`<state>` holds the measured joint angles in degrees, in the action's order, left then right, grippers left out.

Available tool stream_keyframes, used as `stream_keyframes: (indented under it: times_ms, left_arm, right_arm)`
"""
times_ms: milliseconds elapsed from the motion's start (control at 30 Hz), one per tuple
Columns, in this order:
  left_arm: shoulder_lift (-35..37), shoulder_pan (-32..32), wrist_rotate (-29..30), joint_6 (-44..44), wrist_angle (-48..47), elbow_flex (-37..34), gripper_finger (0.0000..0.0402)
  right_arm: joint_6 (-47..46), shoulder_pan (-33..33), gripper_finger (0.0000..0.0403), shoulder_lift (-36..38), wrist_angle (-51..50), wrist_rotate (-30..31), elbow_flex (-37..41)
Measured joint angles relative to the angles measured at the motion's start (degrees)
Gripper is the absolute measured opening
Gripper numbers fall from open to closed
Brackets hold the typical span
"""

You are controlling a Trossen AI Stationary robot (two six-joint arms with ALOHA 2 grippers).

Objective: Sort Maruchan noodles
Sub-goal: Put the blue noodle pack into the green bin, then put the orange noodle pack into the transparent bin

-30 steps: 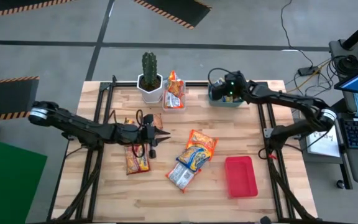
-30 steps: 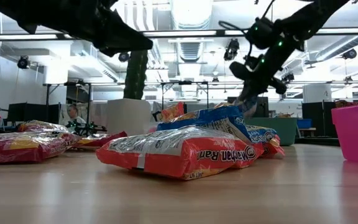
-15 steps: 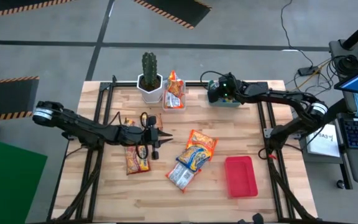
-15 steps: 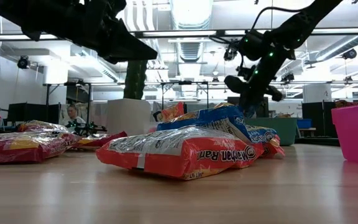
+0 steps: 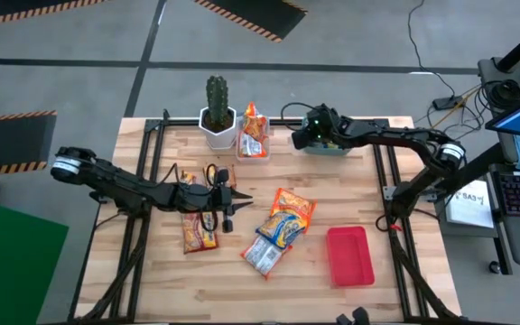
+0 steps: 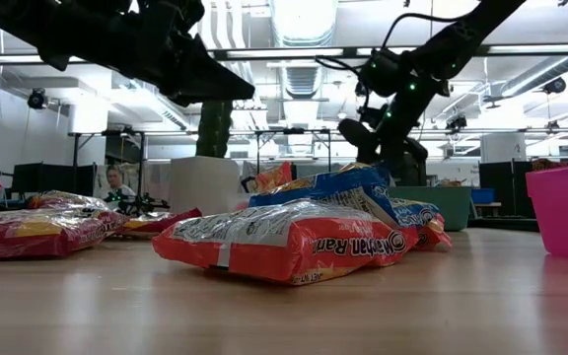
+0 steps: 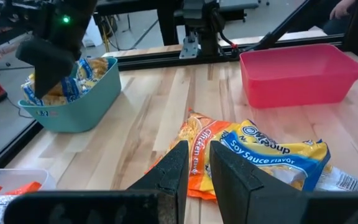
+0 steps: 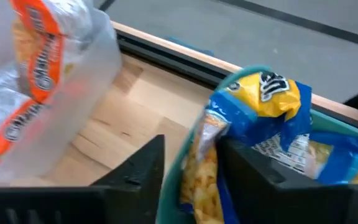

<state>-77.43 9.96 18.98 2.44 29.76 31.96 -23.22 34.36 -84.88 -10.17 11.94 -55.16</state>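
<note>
At table centre, high view: you have three Maruchan noodles point(image 5: 279, 230) overlapping in a small pile, one orange point(image 5: 292, 206), one blue-and-yellow point(image 5: 281, 227), one silvery white point(image 5: 262, 255); just beside them lies the red tray point(image 5: 349, 255)
High view, left side: a few red-and-orange packets lie flat under the left gripper point(image 5: 233, 204); more packets stand in the clear tub point(image 5: 252, 144) beside the cactus pot point(image 5: 217, 122)
Low view: you can read "Maruchan Ramen" upside down on the front orange packet point(image 6: 294, 240)
Left wrist view: "Soy Sauce Flavor" reads on the blue-and-yellow packet point(image 7: 277, 149), "Chicken" on the orange one; left fingers point(image 7: 173, 169) stand slightly parted, holding nothing
Right wrist view: right gripper point(image 8: 191, 163) hangs at the teal bin point(image 8: 180, 180), fingers parted and empty astride its rim, blue-and-yellow packets point(image 8: 265, 102) inside
</note>
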Motion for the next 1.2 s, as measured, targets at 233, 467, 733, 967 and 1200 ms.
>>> stream_keyframes:
  times_ms: [233, 467, 733, 967, 1200]
  left_arm:
    - [0.0, 0.0, 0.0, -0.1, 0.2, 0.0, 0.0049]
    - [0.0, 0.0, 0.0, -1.9, 0.3, 0.0, 0.0049]
    - [0.0, 0.4, 0.0, -4.2, 0.3, 0.0, 0.0049]
    - [0.0, 1.6, 0.0, -6.7, 0.3, 0.0, 0.0049]
    - [0.0, 4.6, -1.5, -7.5, -0.1, 0.0, 0.0049]
  right_arm:
    - [-0.2, -1.2, 0.0179, -1.4, 0.3, 0.1, -0.7]
    - [0.2, -1.1, 0.0172, -5.6, -0.2, 0.7, -0.6]
    - [0.2, -1.2, 0.0195, -1.5, -3.2, -0.4, -2.8]
    - [-1.5, -3.0, 0.0208, 4.0, -14.2, -0.4, -7.2]
    - [-4.8, -11.3, 0.0206, 10.8, -24.1, -8.3, -8.6]
